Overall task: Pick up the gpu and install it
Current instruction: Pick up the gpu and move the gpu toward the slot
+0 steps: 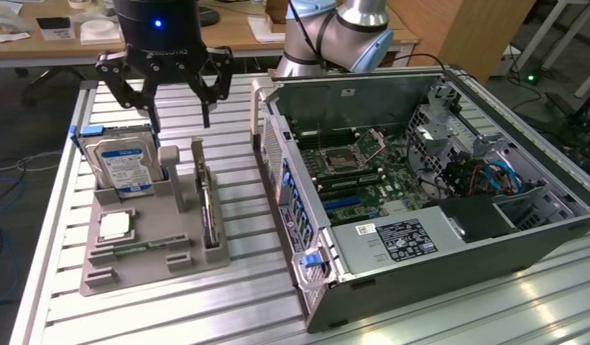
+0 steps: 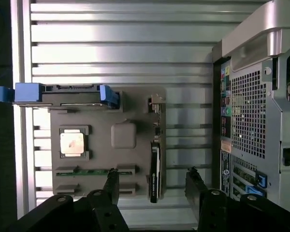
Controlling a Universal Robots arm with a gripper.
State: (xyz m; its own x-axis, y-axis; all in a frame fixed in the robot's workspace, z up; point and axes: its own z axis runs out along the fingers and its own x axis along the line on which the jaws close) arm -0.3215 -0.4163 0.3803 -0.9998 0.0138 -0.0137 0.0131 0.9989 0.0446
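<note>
Counter [image 1: 180, 305]: silver metal, ribbed with parallel dark slots.
Tray [image 1: 141, 277]: plain matt grey.
Hard drive [image 1: 122, 162]: silver, with a blue-and-white label and bright blue rails.
Gpu [image 1: 209, 215]: near-black card, silver-grey bracket.
Processor chip [image 1: 113, 226]: pale silver square.
Memory stick [image 1: 134, 249]: green.
Jaws: black, with a blue lamp lit on the black body above.
Computer case [image 1: 420, 287]: dark grey shell, silver back panel with dot-grid perforations, blue latch [image 1: 312, 259].
Motherboard [image 1: 371, 187]: green.
Cables [image 1: 496, 174]: blue and orange.
Power-supply label [image 1: 400, 241]: black and white.
Arm [image 1: 348, 32]: silver with pale blue caps.
</note>
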